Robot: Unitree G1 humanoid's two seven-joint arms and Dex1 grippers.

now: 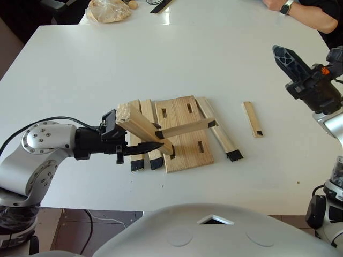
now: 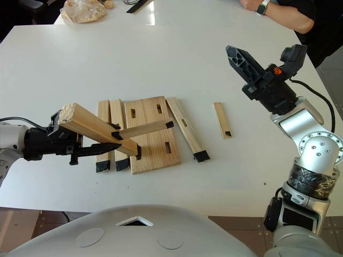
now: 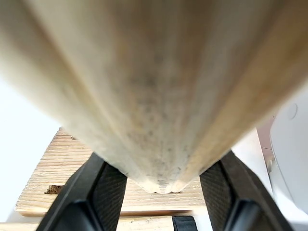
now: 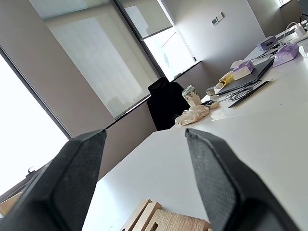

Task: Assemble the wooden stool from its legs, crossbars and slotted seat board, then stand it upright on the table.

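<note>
Left gripper (image 1: 150, 145) is clamped on a thick pale wooden stool leg (image 1: 140, 124), tilted over the near left corner of the flat slotted wooden seat board (image 1: 185, 158) on the white table (image 1: 107, 64), with a thin wooden crossbar (image 1: 185, 127) sticking out of that leg across the board; its lower end looks to be on the board, though that's hard to tell. Two more black-tipped wooden legs (image 1: 136, 159) lie just left of the board, another (image 1: 221, 133) along its right edge, and a short loose wooden bar (image 1: 252, 119) sits farther right. Right gripper (image 2: 236, 58) hangs high over the table's right side, fingers spread, carrying nothing.
</note>
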